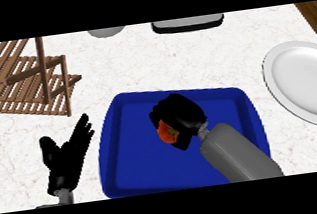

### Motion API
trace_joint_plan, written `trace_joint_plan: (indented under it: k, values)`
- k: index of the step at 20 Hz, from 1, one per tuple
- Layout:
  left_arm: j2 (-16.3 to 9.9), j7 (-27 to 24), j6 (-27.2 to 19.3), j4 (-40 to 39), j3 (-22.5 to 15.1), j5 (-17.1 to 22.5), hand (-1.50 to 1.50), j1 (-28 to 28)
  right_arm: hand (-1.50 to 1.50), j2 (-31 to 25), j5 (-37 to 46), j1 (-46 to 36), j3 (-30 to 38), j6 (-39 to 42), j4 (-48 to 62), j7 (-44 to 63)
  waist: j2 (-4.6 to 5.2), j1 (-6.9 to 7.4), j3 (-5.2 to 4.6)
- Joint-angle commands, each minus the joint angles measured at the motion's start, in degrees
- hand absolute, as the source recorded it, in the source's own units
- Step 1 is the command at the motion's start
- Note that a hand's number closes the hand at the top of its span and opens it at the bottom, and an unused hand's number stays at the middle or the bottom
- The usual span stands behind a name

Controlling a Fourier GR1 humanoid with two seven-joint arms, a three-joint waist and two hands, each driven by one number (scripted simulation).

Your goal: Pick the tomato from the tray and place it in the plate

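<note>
The pale marbled stone counter (pixel 185 60) carries everything here. At its far left stands a slatted brown wooden rack (pixel 9 78), and at the far edge sit a grey rounded object (pixel 107 31) and a dark-rimmed rectangular item (pixel 188 23), both cut off by the view.

In the near middle lies the deep blue rectangular plastic tray (pixel 133 147). To its right, close to the tray's rim, is the round white ceramic plate (pixel 307 82), bare.

The robot's right hand (pixel 181 116) is over the tray's middle, its black fingers curled round the small red-orange tomato (pixel 169 132), of which a good part shows on the hand's left side. The tomato is thus inside the tray's outline, clamped in the fingers; whether it is already off the tray floor I cannot tell.

The left hand (pixel 63 157) rests to the left of the tray, fingers straight, spread and pointing up.

The step in hand appears to be the lift. To do it well, the hand should rise enough to pass above the tray's right wall before moving right and slightly far, keeping the fingers closed until the tomato is over the plate's centre, then lower it close before letting go, since a round fruit could roll off.
</note>
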State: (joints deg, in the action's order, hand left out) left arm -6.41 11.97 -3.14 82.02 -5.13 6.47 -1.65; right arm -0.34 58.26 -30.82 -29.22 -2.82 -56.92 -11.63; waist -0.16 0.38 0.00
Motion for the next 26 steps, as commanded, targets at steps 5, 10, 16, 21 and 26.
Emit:
trace_joint_plan:
  k: [5, 10, 16, 21, 26]
  values:
    - [-0.24, 0.29, 0.17, -0.27, 1.01, 0.27, 0.0, 0.55, 1.5, 0.33, -1.55, -0.72, 13.71, -9.33, 1.93, 21.88, 0.34, -0.88, -0.07]
    - [0.64, 0.48, -1.02, 0.64, 0.25, -0.52, 0.0, 0.3, 1.5, 0.33, 1.44, -4.74, 25.51, -20.26, 3.22, 43.89, 0.11, -1.7, -0.18]
    - [-0.04, 0.52, -0.2, -0.61, -0.04, -1.0, 0.0, 0.96, 1.5, 0.34, 17.59, -12.42, 26.8, -34.78, 5.27, 67.31, 0.44, 0.73, -0.25]
    - [-0.03, 1.53, -0.08, 1.83, -0.89, -1.24, 0.0, 1.06, 1.5, 0.33, 28.59, -16.56, 30.05, -41.78, 7.05, 82.8, 0.36, 1.46, -0.07]
    - [-1.03, 1.84, 1.88, 0.67, 0.37, 0.5, 0.0, 1.05, 1.5, 0.32, 35.99, -15.0, 33.23, -46.48, 4.24, 87.78, 0.18, 0.45, -0.03]
